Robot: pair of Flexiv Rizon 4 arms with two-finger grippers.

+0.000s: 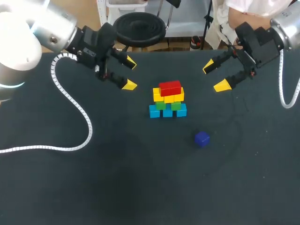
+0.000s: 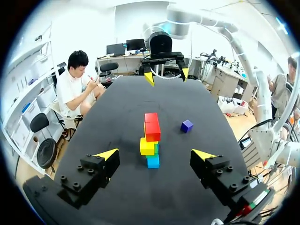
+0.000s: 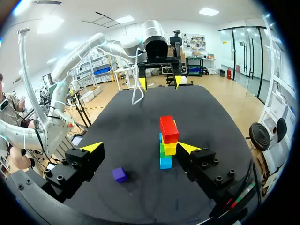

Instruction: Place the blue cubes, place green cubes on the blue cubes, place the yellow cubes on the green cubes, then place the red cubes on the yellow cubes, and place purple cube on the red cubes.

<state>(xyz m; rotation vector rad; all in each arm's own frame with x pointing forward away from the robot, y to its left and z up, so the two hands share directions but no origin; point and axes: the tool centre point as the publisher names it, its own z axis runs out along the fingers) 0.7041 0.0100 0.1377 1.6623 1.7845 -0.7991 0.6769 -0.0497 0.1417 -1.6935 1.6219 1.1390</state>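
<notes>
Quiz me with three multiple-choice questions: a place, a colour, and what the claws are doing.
1. Relative to the stack, the purple cube is: A on top; B apart, on the table; C underneath.
2. The stack's top layer is: A green; B red; C blue.
3. The left gripper and right gripper are: A both shut on cubes; B one holding a cube; C both open, empty.
Answers: 1 B, it lies alone; 2 B, red cubes sit highest; 3 C, tips apart, nothing between.
</notes>
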